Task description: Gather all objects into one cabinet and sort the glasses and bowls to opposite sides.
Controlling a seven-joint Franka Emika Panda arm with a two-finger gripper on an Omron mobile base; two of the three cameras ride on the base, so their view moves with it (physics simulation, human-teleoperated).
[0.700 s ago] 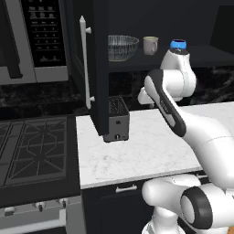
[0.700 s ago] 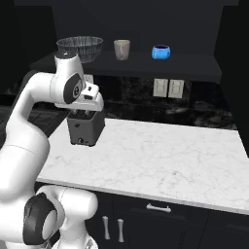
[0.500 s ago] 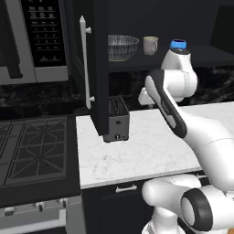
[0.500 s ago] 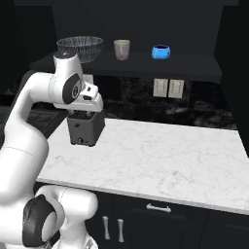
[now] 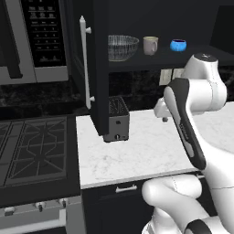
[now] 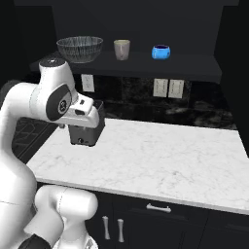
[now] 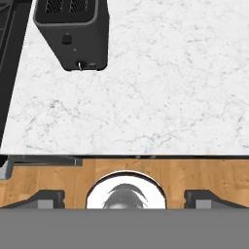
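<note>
**Three things sitting on the shelf, my gripper open over the counter**

I am looking at the cabinet (image 5: 98, 68) with its door swung open and its white handle (image 5: 84, 61) sticking out. On its dark shelf (image 6: 185, 65) three things are sitting in a row, each apart from the next. The clear bowl (image 5: 122, 46) is sitting on the left, nearest the door. The cup (image 5: 150, 45) is standing upright in the middle. One blue bowl (image 5: 178, 45) is sitting on the right. I am not seeing the other blue bowl anywhere.

My arm is bending over the white counter (image 6: 160, 160), with the hand pointing down. In the hand view the gripper (image 7: 125, 198) is open wide, with its two fingertips (image 7: 46, 198) far apart and nothing between them. Below it I am seeing the counter's front edge and a wood floor (image 7: 58, 177).

The toaster (image 7: 73, 34) is standing on the counter near the left end, under the open door. A stove (image 5: 34, 151) is sitting to the left of the counter.
</note>
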